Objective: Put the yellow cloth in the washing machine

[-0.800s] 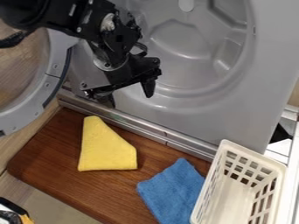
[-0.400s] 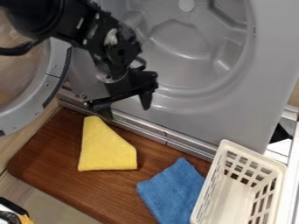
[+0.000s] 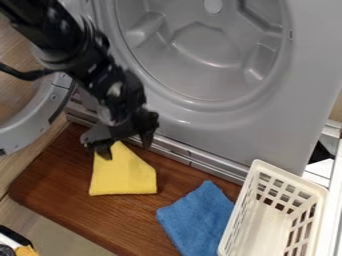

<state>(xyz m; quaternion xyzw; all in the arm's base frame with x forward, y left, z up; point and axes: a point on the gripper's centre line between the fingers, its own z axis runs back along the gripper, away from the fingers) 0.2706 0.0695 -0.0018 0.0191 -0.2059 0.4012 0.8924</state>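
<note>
Lowered toward the yellow cloth [image 3: 124, 175], the gripper [image 3: 125, 145] was seen with fingers apart; nothing had been grasped, and the washer [image 3: 284, 112] had yet to be loaded.

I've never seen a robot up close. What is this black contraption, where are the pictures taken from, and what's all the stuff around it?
The black contraption is a robot arm, with a gripper that works a bit like a hand. Every picture comes from one fixed camera looking down at a slant.

Behind the arm is a grey washing machine, its round door open at the left. On a brown wooden board lie a folded yellow cloth and a blue cloth, with a pale slotted basket at the right.

The gripper's fingers are apart at the yellow cloth's upper end, and nothing seems to be held. The job is to put that cloth in the machine.
</note>
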